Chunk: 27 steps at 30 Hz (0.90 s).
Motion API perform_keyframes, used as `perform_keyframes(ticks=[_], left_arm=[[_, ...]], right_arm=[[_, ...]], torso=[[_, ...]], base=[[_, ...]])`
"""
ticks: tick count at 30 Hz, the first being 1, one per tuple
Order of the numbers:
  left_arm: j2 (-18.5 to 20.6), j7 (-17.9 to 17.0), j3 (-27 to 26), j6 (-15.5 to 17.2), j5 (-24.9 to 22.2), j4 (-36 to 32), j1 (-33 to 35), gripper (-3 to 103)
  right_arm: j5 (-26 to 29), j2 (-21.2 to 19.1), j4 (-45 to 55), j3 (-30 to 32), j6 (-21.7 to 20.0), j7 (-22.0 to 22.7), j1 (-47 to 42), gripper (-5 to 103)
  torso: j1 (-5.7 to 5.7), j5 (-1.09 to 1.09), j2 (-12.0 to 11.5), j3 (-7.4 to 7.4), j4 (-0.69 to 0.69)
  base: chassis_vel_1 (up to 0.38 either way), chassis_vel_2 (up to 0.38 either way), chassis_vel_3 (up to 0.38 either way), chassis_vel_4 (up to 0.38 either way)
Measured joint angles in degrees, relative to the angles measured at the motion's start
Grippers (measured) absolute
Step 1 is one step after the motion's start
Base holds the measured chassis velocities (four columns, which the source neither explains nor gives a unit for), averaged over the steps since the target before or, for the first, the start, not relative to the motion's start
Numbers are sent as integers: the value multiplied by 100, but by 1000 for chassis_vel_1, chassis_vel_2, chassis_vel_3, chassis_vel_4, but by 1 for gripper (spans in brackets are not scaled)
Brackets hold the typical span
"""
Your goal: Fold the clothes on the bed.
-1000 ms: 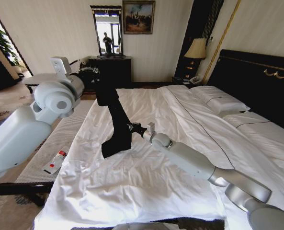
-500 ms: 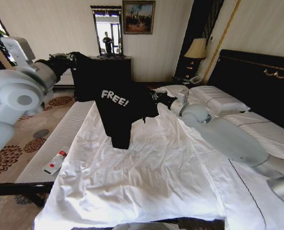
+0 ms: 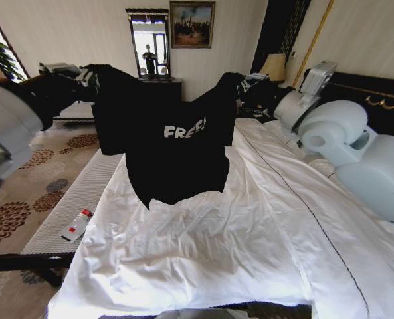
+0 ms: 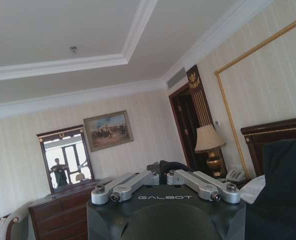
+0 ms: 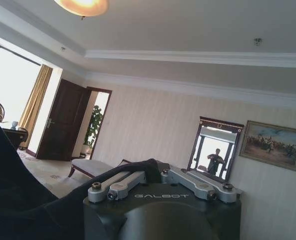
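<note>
Hotel room, large white-sheeted bed (image 3: 250, 219) under the arms. Black soft short-sleeved T-shirt (image 3: 173, 143) hangs spread in the air above it, left gripper (image 3: 90, 74) and right gripper (image 3: 244, 85) each pinching a shoulder. Risk: thin pinches, cloth slips out and one side drops, bunching.

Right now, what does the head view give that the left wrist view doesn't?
Head view only: the black T-shirt spread in the air over the bed, its white lettering, the right gripper at its other shoulder. Left wrist view only: the left gripper fingers shut on a dark fold. Both: the shirt, mirror, painting, lamp.
</note>
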Motion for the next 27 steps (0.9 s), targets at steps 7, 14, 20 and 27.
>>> perform_keyframes(ticks=[7, 14, 20, 27], left_arm=[[153, -515, -394, 523, -882, -146, 1, 2], [649, -889, -442, 850, -2221, -129, -884, 2], [878, -1230, -266, 1008, -3324, -113, -1599, 2], [798, -1226, -257, 996, -2922, -103, -1218, 2]], right_arm=[[764, -1051, 1045, 1024, -220, 713, -649, 0], [1854, -1718, 1762, 1835, -459, 1010, -795, 0], [3102, -1811, 1861, 2269, -767, 1737, -816, 0], [2965, -1368, 1833, 1848, -761, 2120, -1046, 0]], torso=[[1, -2, 0, 1, -4], [1, -3, 0, 1, -2], [0, -3, 1, 0, -3], [4, -1, -2, 3, 1]], base=[[0, 0, 0, 0], [0, 0, 0, 0], [0, 0, 0, 0], [0, 0, 0, 0]])
